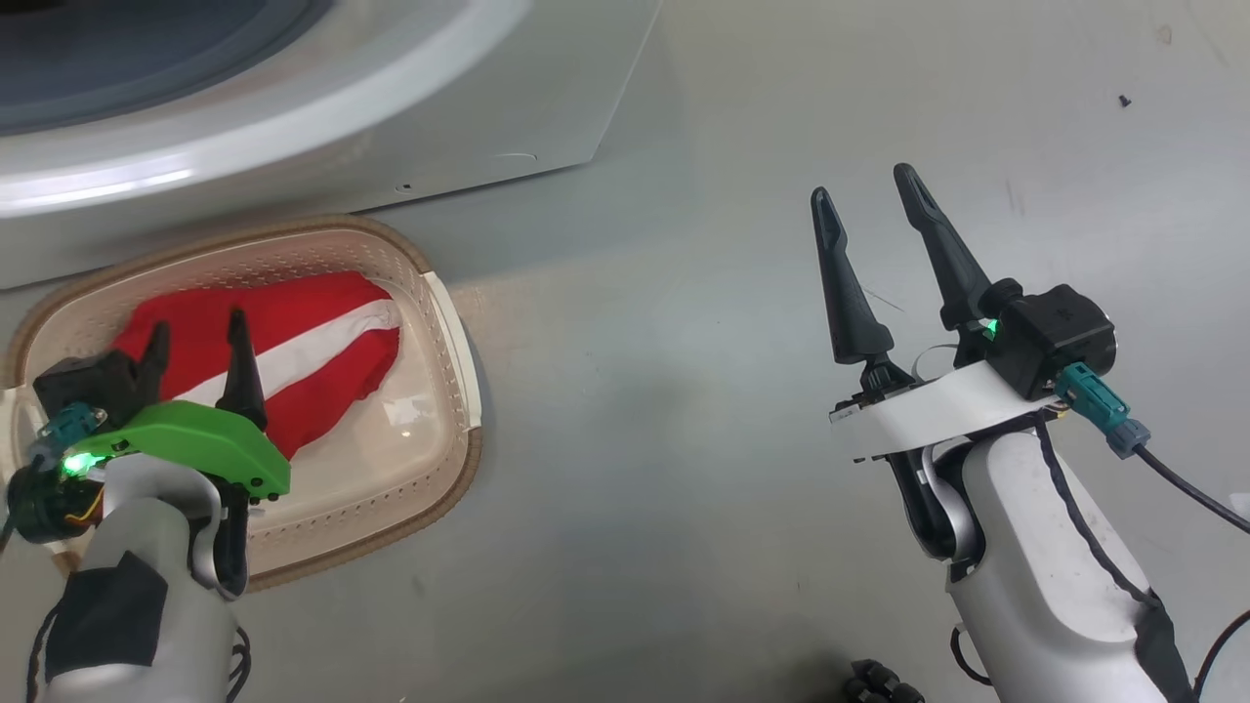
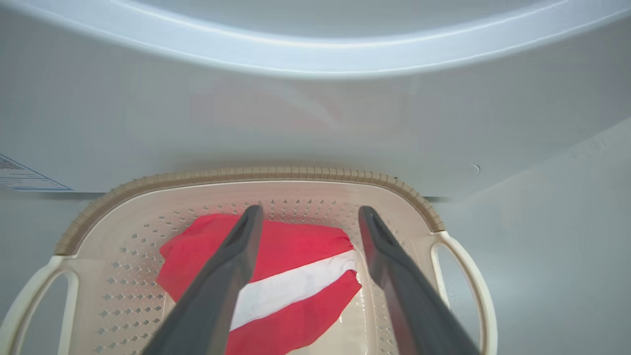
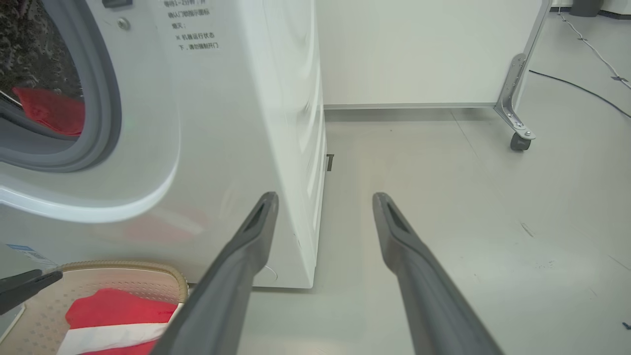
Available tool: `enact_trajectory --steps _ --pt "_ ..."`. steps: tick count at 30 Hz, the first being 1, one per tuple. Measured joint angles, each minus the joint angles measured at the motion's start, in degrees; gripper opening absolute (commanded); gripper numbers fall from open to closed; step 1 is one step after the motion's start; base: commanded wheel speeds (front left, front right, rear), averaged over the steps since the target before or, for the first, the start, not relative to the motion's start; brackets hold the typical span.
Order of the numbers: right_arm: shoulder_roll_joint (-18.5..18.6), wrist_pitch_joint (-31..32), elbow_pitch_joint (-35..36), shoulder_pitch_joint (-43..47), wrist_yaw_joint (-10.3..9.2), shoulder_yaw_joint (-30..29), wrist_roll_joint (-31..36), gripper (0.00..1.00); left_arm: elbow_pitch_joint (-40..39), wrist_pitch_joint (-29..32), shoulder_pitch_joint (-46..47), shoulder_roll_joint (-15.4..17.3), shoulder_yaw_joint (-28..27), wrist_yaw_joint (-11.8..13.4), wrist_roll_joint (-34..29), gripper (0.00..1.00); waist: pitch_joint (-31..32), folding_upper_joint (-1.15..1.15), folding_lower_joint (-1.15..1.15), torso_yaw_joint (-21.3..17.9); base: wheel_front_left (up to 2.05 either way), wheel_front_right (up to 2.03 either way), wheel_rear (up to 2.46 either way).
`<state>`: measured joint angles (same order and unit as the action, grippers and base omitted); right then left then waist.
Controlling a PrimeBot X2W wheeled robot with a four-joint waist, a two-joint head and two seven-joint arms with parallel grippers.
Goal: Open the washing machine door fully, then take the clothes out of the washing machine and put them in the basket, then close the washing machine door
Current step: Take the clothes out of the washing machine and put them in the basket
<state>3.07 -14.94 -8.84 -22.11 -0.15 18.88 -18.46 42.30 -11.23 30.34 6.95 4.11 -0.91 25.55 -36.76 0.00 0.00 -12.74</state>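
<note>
A red garment with a white stripe, one of the clothes [image 1: 322,322] [image 2: 296,286], lies loose in the cream basket [image 1: 293,229] [image 2: 246,173] on the floor, right in front of the white washing machine [image 1: 439,127] [image 2: 315,123]. My left gripper [image 1: 195,327] [image 2: 310,210] hangs open just above that garment, nothing between its fingers. Over bare floor to the right, my right gripper [image 1: 861,184] [image 3: 325,196] is open and empty. The right wrist view shows the open drum mouth with another red garment [image 3: 49,111] inside. The washing machine door is out of view.
A white panel [image 3: 419,49] on a castor [image 3: 520,140] stands behind the machine's right side. A dark cable [image 3: 581,88] runs over the grey floor at the far right. A small dark object [image 1: 879,683] lies by my right arm's base.
</note>
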Motion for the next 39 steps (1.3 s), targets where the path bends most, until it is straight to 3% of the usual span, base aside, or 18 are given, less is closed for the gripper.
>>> enact_trajectory --steps 11,25,39 --pt "0.0 0.0 -2.2 2.3 0.02 -2.0 1.5 1.00 -1.8 -3.2 -0.1 -1.2 1.9 -1.9 -2.9 1.00 5.7 0.00 0.00 1.9 0.00 0.00 0.00" --pt "0.0 0.0 -3.7 5.6 0.57 -4.0 2.5 1.00 -14.7 -3.2 -0.5 -2.5 2.2 -2.0 -7.0 1.00 13.5 0.00 0.00 5.9 0.00 0.00 0.00" --pt "0.0 0.0 -4.8 8.9 1.10 -4.8 3.2 1.00 -22.7 -3.2 -8.2 -2.9 2.0 -0.8 -9.1 1.00 21.0 0.00 0.00 9.0 0.00 0.00 0.00"
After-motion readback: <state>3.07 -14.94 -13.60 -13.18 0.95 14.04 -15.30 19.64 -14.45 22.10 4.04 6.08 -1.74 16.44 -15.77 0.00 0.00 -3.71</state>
